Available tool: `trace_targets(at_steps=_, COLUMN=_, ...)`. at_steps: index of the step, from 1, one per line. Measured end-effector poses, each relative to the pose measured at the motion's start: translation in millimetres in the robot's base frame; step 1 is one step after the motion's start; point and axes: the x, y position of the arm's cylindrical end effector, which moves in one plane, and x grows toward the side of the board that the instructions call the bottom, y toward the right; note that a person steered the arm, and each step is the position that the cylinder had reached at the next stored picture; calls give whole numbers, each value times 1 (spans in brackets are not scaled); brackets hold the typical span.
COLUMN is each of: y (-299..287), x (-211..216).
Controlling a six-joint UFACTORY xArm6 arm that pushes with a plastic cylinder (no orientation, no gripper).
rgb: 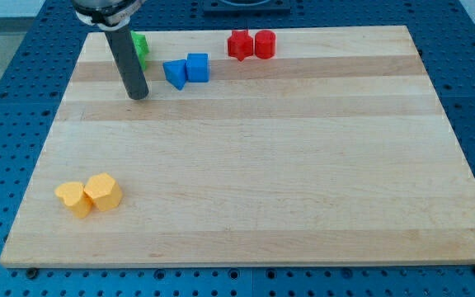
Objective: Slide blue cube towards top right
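Observation:
The blue cube (198,68) sits near the view's top, left of centre, on the wooden board (254,165). A second blue block (174,73), of irregular shape, touches its left side. My tip (138,96) rests on the board to the left of and slightly below both blue blocks, a short gap away from the irregular one. The dark rod rises from the tip toward the view's top left.
A green block (141,47) lies partly hidden behind the rod at the top left. A red star-like block (239,44) and a red cylinder (265,44) touch at the top centre. Two yellow blocks (89,195) sit together at the bottom left.

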Motion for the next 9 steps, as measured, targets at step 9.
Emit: trace_targets(at_steps=9, y=60, x=-31)
